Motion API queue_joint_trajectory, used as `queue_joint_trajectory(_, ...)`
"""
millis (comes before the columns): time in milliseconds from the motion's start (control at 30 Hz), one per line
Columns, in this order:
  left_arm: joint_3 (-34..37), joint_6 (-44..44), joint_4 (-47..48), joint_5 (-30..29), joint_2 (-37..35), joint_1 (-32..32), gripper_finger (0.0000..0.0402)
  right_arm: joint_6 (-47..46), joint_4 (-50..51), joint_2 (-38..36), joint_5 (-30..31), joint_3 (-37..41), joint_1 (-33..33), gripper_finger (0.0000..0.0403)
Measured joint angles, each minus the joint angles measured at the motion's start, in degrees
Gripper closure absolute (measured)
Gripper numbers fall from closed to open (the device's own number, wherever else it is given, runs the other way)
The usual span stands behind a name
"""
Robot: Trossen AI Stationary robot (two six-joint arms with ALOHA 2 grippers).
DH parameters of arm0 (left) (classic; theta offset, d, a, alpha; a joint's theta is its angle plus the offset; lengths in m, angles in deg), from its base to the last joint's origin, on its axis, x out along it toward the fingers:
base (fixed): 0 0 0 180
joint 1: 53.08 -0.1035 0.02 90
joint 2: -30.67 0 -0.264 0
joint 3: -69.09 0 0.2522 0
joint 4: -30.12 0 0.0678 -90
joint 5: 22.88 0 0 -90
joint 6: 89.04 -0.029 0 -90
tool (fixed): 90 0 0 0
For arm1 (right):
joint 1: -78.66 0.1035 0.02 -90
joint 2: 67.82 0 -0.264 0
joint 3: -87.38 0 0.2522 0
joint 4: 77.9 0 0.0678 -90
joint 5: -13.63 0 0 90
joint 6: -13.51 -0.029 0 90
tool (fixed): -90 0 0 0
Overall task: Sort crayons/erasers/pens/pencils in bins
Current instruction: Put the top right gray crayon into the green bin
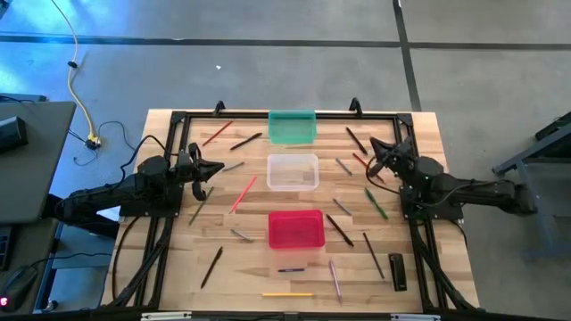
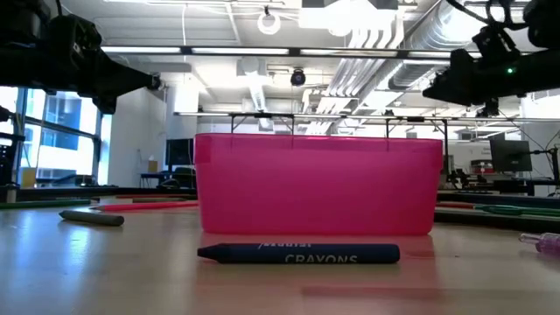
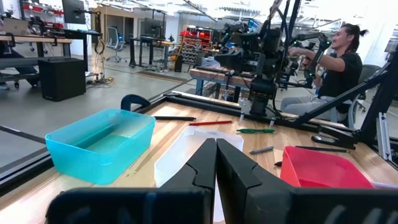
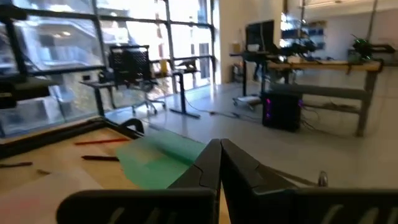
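Note:
Three bins stand in a row down the table's middle: a teal bin [image 1: 292,127] at the far side, a clear bin [image 1: 293,171], and a red bin [image 1: 296,229] nearest [image 2: 319,184]. Pens and pencils lie flat and scattered around them: a red pencil [image 1: 243,194], a dark pen [image 1: 211,266], a green pencil [image 1: 376,203], a yellow pencil [image 1: 287,293]. A blue crayon [image 2: 297,254] lies in front of the red bin. My left gripper [image 1: 219,169] hovers shut left of the clear bin [image 3: 216,149]. My right gripper [image 1: 375,156] hovers shut to the bins' right [image 4: 219,149]. Neither holds anything.
A black metal frame [image 1: 178,116] runs along the table's edges. A black block [image 1: 398,272] lies near the front right corner. A grey crayon [image 2: 92,218] lies left of the red bin. A person [image 3: 339,56] sits beyond the table's right side.

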Motion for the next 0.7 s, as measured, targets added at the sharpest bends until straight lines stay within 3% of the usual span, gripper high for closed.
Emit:
queue_joint_trajectory(233,0.0,0.0,0.0,0.0,0.0,0.0,0.0401,-7.7,11.9,11.5,-1.0,-8.3,-6.1,0.0403)
queue_joint_trajectory(700,0.0,0.0,0.0,0.0,0.0,0.0,0.0401,-17.3,35.2,34.8,-21.2,-23.2,-14.4,0.0403)
